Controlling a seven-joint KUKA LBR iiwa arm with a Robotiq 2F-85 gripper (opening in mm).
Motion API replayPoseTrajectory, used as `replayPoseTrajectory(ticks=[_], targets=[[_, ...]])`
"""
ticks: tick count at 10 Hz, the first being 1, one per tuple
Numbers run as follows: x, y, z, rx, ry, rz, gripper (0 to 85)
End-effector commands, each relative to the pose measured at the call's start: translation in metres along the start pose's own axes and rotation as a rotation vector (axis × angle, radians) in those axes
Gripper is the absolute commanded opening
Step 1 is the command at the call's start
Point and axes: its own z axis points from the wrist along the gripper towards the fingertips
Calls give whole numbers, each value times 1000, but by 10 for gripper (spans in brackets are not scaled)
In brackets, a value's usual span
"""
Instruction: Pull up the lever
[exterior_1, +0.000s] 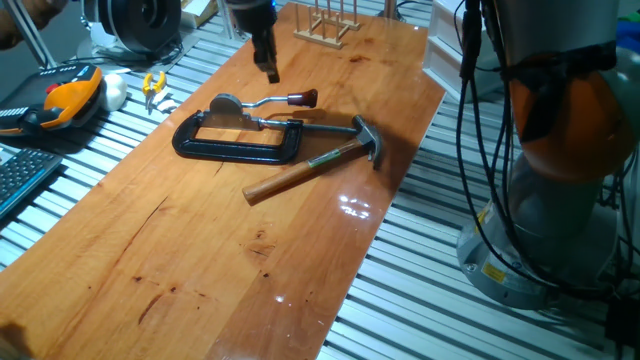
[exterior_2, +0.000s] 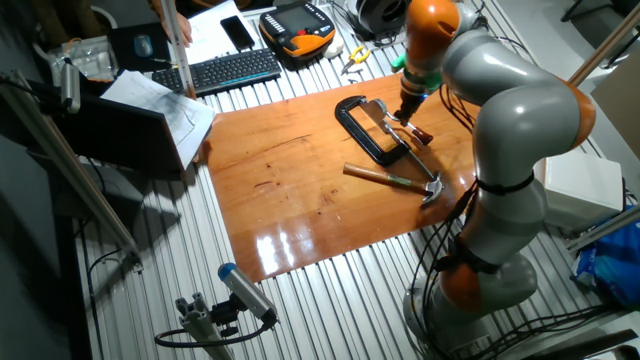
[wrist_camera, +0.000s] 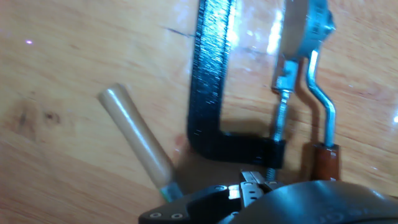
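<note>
Hovering above the lever (exterior_1: 268, 102) on your worktop (exterior_1: 200, 250), the claw (exterior_1: 268, 68), fingers seemingly together, must next descend beside its red knob (exterior_1: 301, 98).

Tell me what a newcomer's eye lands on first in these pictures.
The black C-clamp lies mid-table on the wooden table, with the lever and its dark-red knob just behind it. The wooden-handled hammer lies angled beside the clamp toward the near edge. The gripper hangs above the lever, apart from it.

Glossy wood table (exterior_1: 200, 250) — metal lever (exterior_1: 262, 102)
</note>
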Motion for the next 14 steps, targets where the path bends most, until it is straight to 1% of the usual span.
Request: replayPoseTrajectory(ticks=[1, 6, 9, 10, 11, 12, 13, 14], targets=[[19, -40, 1, 1, 1, 0, 0], [19, -40, 0, 5, -3, 0, 0], [16, -39, -1, 3, 0, 0, 0], [15, -38, -1, 0, 0, 0, 0], [12, -36, -4, -13, 6, -1, 0], [12, -36, -4, -22, 32, 8, 0], [12, -36, -4, -20, 65, 41, 0], [12, -36, -4, -2, 93, 63, 0]])
